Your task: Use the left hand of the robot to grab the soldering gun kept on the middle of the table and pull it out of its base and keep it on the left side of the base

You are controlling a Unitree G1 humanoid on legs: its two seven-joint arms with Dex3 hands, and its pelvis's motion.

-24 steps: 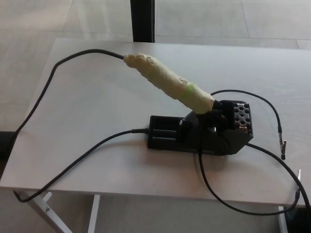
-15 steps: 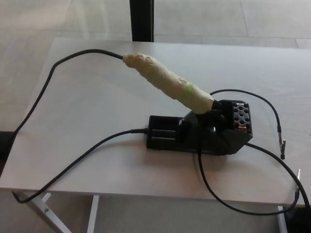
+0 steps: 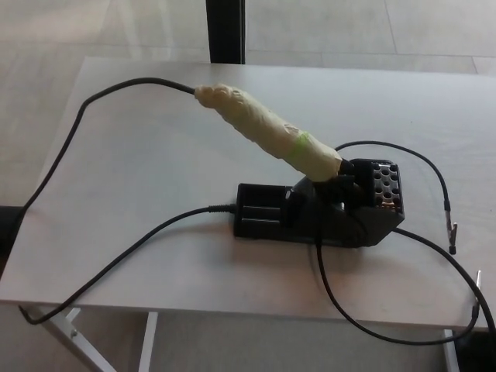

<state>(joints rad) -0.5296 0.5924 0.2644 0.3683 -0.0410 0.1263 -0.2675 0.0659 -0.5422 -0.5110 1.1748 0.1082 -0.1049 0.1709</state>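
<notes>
No robot hand is seen in the head view, so nothing can be told about the fingers, whether apart, together or clamped, and no place can be given from them. The soldering gun (image 3: pixel 267 132) is seen near the middle of the table (image 3: pixel 139 155). It is wrapped in pale yellow tape, with a small green strip near its lower end. It is tilted, with its low end stuck in the black base (image 3: pixel 322 213) and its high end pointed up and toward the left of the picture. So the gun is seen in its base, not yet pulled out. A black cord (image 3: pixel 85 116) is joined to the high end of the gun; it is bent across the left part of the table and hangs over the left edge. A second cord (image 3: pixel 132 252) is plugged into the left end of the base and is laid toward the front left corner. A thin wire (image 3: pixel 418 163) is looped from the base to the right, and small metal clips (image 3: pixel 452 236) are seen at its end near the right edge. Another wire (image 3: pixel 341 310) hangs off the front edge under the base. A dark post (image 3: pixel 226 31) is seen on the floor behind the table.
</notes>
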